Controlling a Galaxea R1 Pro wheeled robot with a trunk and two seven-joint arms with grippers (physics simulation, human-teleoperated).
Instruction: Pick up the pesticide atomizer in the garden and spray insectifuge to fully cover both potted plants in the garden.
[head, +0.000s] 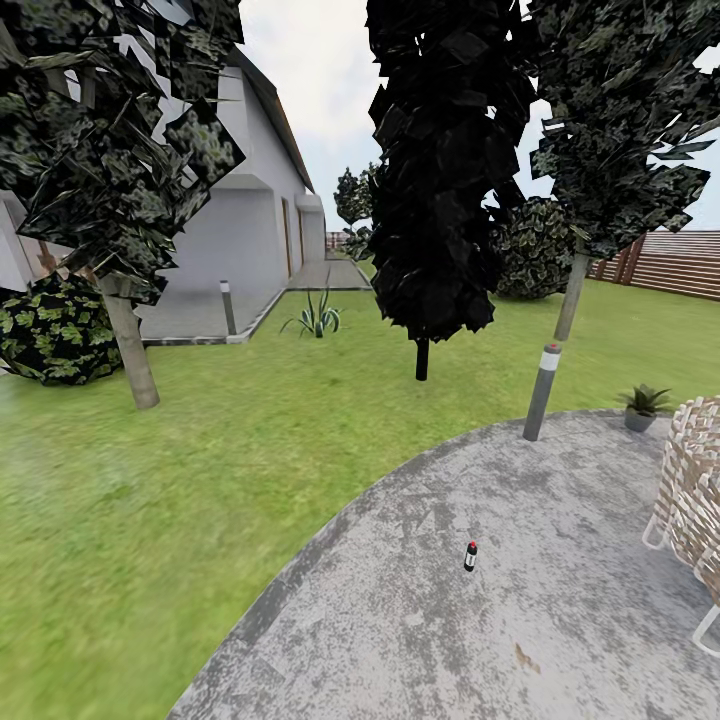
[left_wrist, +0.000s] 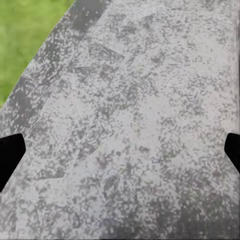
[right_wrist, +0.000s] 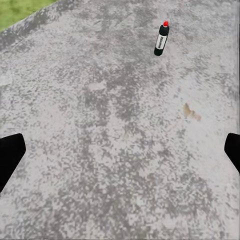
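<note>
The garden lawn (head: 150, 480) fills the left and far ground, bordered by a house wall (head: 235, 240), dark trees (head: 440, 160) and a slatted fence (head: 670, 262). The round paved patio (head: 560, 620) occupies the near right, with a woven chair (head: 695, 500) at its right edge and a grey bollard lamp (head: 541, 392) at its far rim. One potted plant (head: 642, 405) stands on the patio just beside the chair, past the lamp. The pesticide atomizer (head: 470, 556) stands upright on bare paving, long axis vertical, red top up, well apart from both. In the right wrist view the atomizer (right_wrist: 161, 38) lies ahead of the right gripper (right_wrist: 120, 152), off toward one fingertip, not between them. Both grippers, left gripper (left_wrist: 120, 152) included, have fingertips spread wide and hold nothing. Judgement: the right arm is better placed; approach forward, then close across the bottle's narrow body
</note>
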